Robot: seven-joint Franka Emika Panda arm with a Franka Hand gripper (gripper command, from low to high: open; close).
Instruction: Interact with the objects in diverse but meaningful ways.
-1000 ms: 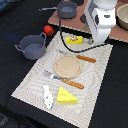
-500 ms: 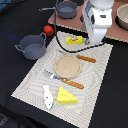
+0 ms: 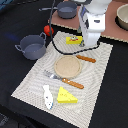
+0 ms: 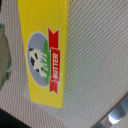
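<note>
Up at the far end of the striped placemat [image 3: 95,85], the robot arm's white wrist is hanging just to the right of the yellow rectangular block [image 3: 73,39] in the exterior view. The gripper [image 3: 86,45] is sitting low just beside that block, with its fingers spread wide, and the wrist view is showing a blurred metal edge at one corner. In the wrist view the block [image 4: 45,52] is filling most of the picture, lying flat on the woven mat, its red label reading BUTTER beside a small cow picture. Nearer the middle of the mat a round wooden board [image 3: 67,66] is lying with a wooden-handled knife [image 3: 67,81] resting just beside it. The white fish [image 3: 47,97] and the yellow holed cheese wedge [image 3: 66,95] are lying side by side at the mat's near end. Off the mat, toward the exterior view's left, the grey two-handled pot [image 3: 32,46] is standing upright, with the red tomato [image 3: 48,30] near it.
</note>
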